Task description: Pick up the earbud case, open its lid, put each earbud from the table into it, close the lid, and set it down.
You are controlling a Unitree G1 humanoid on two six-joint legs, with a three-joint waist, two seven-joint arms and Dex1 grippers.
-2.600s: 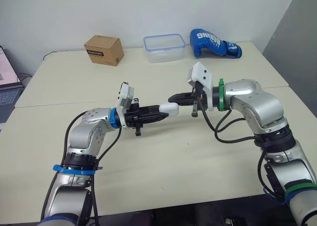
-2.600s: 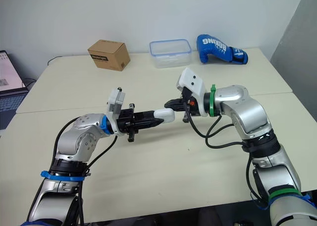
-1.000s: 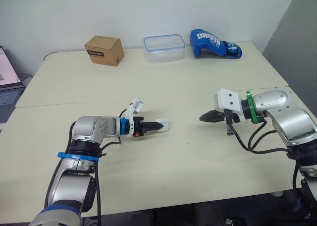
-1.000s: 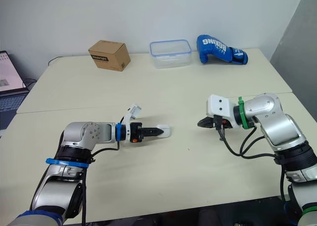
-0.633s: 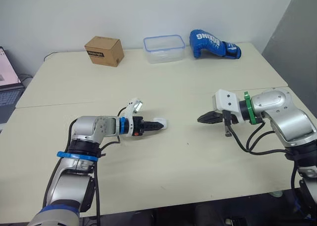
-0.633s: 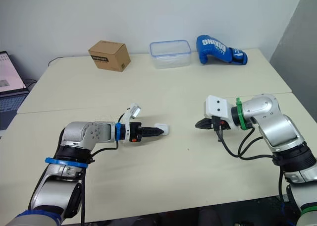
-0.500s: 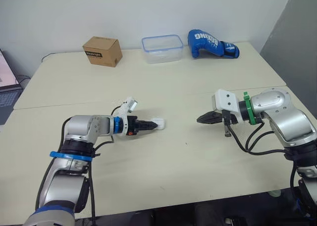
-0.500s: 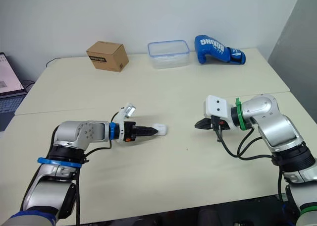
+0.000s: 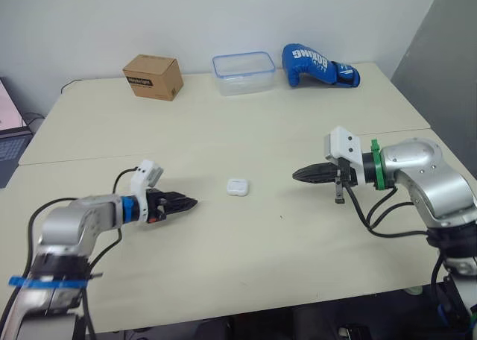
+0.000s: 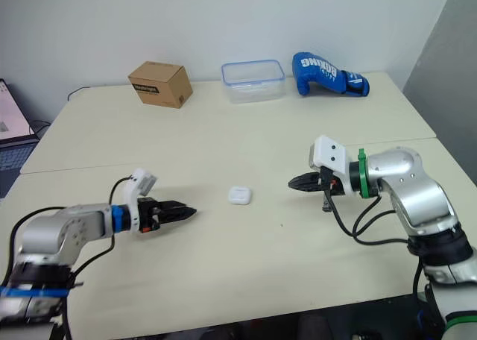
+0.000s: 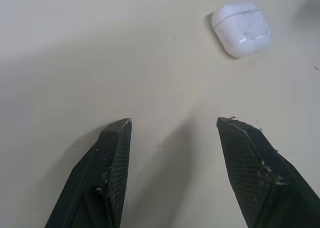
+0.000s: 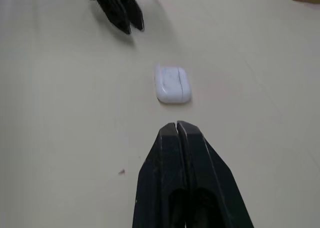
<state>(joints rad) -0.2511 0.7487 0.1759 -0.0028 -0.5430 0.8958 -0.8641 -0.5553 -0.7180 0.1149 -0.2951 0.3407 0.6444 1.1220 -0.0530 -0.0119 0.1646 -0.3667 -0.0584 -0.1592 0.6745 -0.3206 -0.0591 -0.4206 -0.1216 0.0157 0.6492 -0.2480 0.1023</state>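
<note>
While earbud case (image 9: 237,187) lies between them, left tool (image 9: 192,203) gapes empty and right tool (image 9: 296,175) pinches nothing.

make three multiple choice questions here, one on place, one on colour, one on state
1. Where is the earbud case?
A) on the floor
B) on the table between the left gripper and right gripper
C) in a gripper

2. What colour is the boxing glove?
A) red
B) black
C) blue

3. How are the right gripper's fingers?
A) together, holding nothing
B) wide apart
C) clamped on the case

1 B, it lies free on the tabletop; 2 C, blue with white lettering; 3 A, the right wrist view shows the tips touching.
</note>
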